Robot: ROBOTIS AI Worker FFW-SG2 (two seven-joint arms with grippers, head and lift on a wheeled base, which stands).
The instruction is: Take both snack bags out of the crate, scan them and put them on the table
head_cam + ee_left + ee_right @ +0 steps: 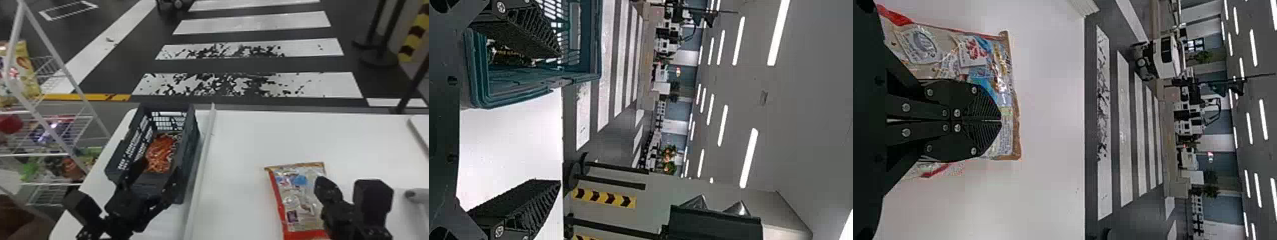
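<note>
We have our left gripper (160, 167) above the near end of the dark crate (188, 156), its two fingers (524, 30) spread wide apart, with nothing held between them. In the left wrist view, one finger lies across the crate and the other across the white table (242, 143); we cannot tell whether either touches the crate's rim. Inside the crate lies a snack bag with an orange-red front (159, 153), beyond those fingers as the head view looks forward.

Our right gripper (326, 181) is closed, its two flat fingers meeting along a thin seam, and they grip nothing. It is over the right side of the other snack bag (297, 194), the silvery one with red edging, which lies flat on the table. We cannot tell whether the fingertips touch that bag.

A pale raised strip (201, 169) runs along the table between the crate and the silvery bag. On our left, a white wire rack (48, 154) holds more packets at several levels.
</note>
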